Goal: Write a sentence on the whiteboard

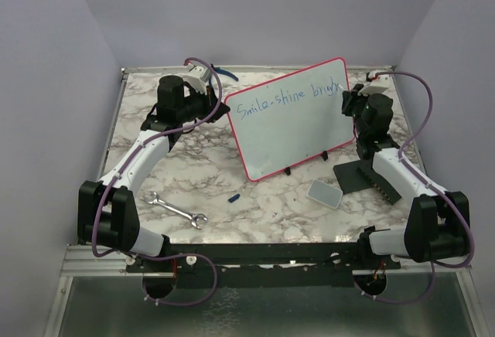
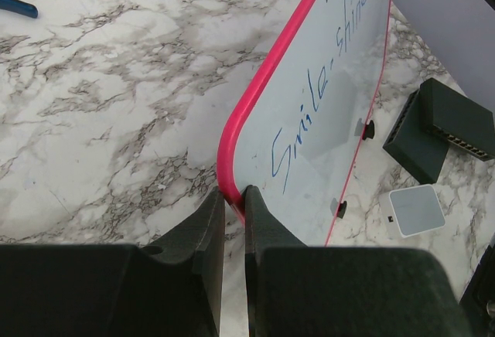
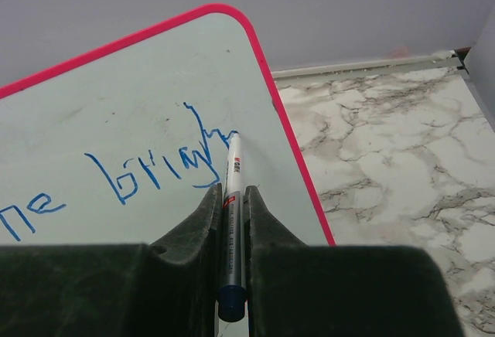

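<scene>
Pink-edged whiteboard [image 2: 309, 128] sits pinched in left claw [image 2: 234, 195].

In the right wrist view the sentence [image 3: 120, 182] runs off the left edge, so only its end shows. The right gripper [image 3: 230, 190] hides the bottom of the whiteboard [image 3: 139, 90]. The tip of the pen [image 3: 232, 171] is in sight. In the left wrist view the words run off the top, and the left gripper [image 2: 233, 194] hides a bit of the board's rim. A blue thing [image 2: 17, 5] is cut by the edge. From above, a tiny blue bit [image 1: 233, 196] is too small to tell.
</scene>
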Motion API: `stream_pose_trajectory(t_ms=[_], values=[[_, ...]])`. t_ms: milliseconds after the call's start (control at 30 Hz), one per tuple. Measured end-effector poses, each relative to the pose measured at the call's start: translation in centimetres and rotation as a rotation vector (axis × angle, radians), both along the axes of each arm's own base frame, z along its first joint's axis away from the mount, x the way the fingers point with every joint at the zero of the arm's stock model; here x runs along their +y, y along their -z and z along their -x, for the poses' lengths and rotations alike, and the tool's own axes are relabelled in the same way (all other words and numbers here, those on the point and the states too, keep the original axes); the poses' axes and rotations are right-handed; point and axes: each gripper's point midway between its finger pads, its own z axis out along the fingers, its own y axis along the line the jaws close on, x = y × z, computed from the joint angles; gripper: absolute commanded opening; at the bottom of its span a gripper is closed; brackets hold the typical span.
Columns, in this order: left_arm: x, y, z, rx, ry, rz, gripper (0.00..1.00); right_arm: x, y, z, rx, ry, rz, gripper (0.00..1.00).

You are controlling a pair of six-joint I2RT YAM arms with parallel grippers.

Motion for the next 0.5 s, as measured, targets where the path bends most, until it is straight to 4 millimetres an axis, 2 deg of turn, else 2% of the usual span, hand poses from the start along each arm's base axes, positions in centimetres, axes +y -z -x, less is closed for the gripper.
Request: stream_pose_trajectory(t_ms=[500], values=[[0.00, 0.00, 0.00, 0.000, 0.000, 0.000, 0.00, -0.45, -0.21, -0.20, -0.004, 0.022, 0.004, 0.01]])
